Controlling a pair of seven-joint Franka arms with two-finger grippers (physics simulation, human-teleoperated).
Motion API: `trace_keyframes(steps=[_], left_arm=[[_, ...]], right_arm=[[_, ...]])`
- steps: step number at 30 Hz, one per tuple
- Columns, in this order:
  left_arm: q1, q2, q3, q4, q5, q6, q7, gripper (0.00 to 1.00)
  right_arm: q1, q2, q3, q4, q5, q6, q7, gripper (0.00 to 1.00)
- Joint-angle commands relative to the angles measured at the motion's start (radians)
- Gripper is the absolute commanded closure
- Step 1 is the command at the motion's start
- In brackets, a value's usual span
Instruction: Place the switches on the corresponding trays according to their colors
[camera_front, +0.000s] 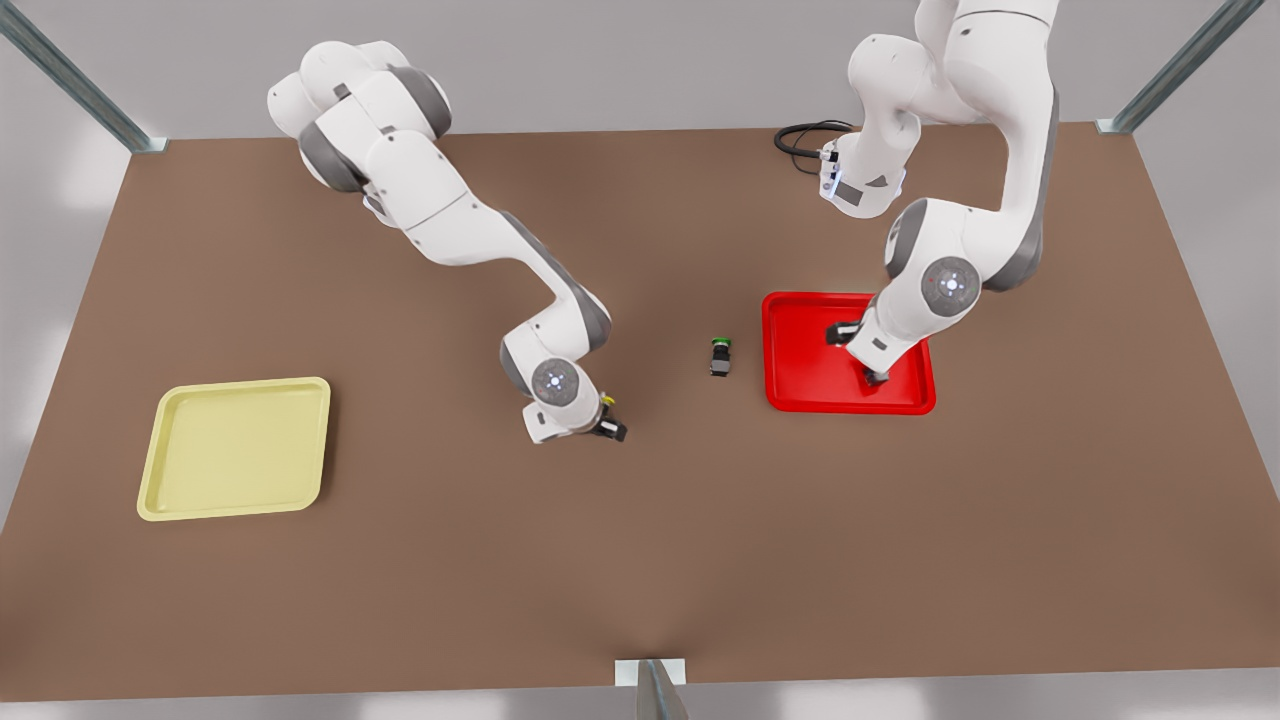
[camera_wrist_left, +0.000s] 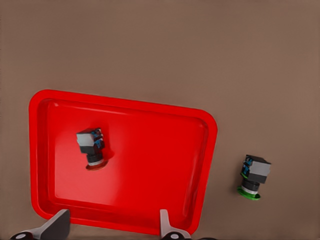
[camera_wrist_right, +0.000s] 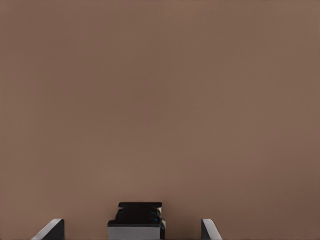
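Note:
The red tray (camera_front: 800, 390) lies at the front view's right. In it the red-capped switch (camera_wrist_left: 91, 147) rests on its side. My left gripper (camera_front: 876, 376) hangs open above that tray (camera_wrist_left: 150, 150), its fingertips (camera_wrist_left: 59, 222) wide apart and clear of the switch. The pale yellow tray (camera_front: 235, 445) sits far to the front view's left. Near the table's middle my right gripper (camera_front: 600, 412) is low and open, with the yellow-capped switch (camera_front: 607, 401) between its fingers. That dark switch body (camera_wrist_right: 136, 220) stands on the table, a gap showing on each side.
A green-capped switch (camera_front: 720, 356) lies on the brown table (camera_front: 640, 560) just beside the red tray, between the two arms; it is also in the left wrist view (camera_wrist_left: 254, 175). A black cable (camera_front: 800, 135) loops at the table's far edge. Metal frame posts stand at the corners.

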Motion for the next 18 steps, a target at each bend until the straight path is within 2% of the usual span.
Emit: trace_keyframes(steps=[1,4,6,8,9,10,13,18], left_arm=[[0.016,0.000,0.000,0.002,-0.006,0.000,0.000,0.00],[0.018,0.007,0.002,0.235,-0.004,-0.190,0.005,0.00],[0.077,0.020,0.002,0.447,-0.004,-0.370,0.075,0.00],[0.102,0.018,0.006,0.562,0.000,-0.463,0.135,0.00],[0.134,0.017,-0.010,0.584,0.014,-0.485,0.135,0.00],[0.197,0.021,-0.043,0.604,0.026,-0.505,0.158,0.00],[0.211,0.020,-0.001,0.645,0.065,-0.534,0.261,0.00],[0.217,0.052,-0.004,0.647,0.071,-0.513,0.259,0.00]], right_arm=[[0.000,0.000,0.000,0.000,0.000,0.000,0.000,0.00],[0.014,-0.001,0.000,-0.005,0.000,0.000,0.000,0.00],[0.023,0.000,0.000,-0.011,0.000,0.002,0.000,0.00],[0.028,0.002,0.000,-0.017,0.000,0.008,0.000,0.00],[0.026,0.003,0.000,-0.025,0.000,0.023,0.000,0.08],[0.026,0.003,0.000,-0.026,0.002,0.021,0.005,0.26],[0.023,0.002,0.000,-0.028,0.003,0.020,0.008,0.31],[0.020,-0.003,0.002,-0.033,0.005,0.012,0.012,0.39]])
